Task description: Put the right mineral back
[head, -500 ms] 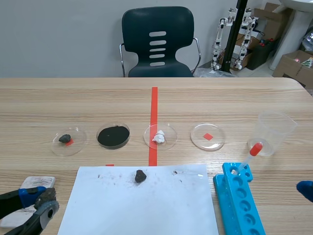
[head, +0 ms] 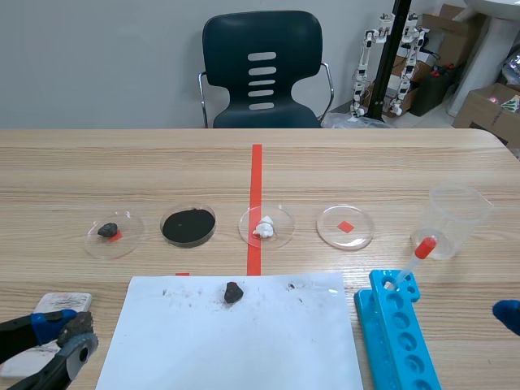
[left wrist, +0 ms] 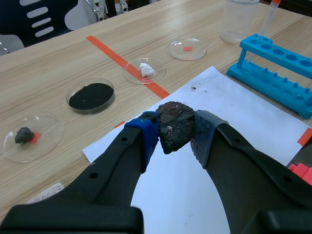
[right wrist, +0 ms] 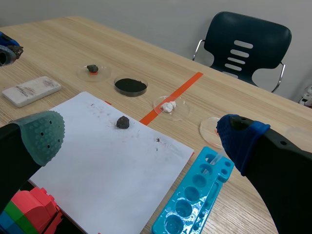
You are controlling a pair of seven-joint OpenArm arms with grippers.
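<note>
**Status: left gripper [left wrist: 174, 134] clamped on dark rock [left wrist: 175, 124]; right gripper [right wrist: 139, 141] spread, holding nothing**

The left gripper hovers well above the counter's [head: 366, 162] near left, just beside the left edge of the white sheet [head: 244, 349]. The dark rock is pinched between its pads. The right gripper's fingers stand wide apart, near the blue tube rack [head: 400, 337]. A smaller dark lump [head: 233, 292] lies on the white sheet near its far edge. Beyond the sheet, four dishes stand in a row. From the left they contain a small dark stone [head: 108, 230], black powder [head: 188, 226] and a white lump [head: 264, 227]. The rightmost dish [head: 361, 236] shows only a red square mark. A plastic cup [head: 457, 219] stands further right.
</note>
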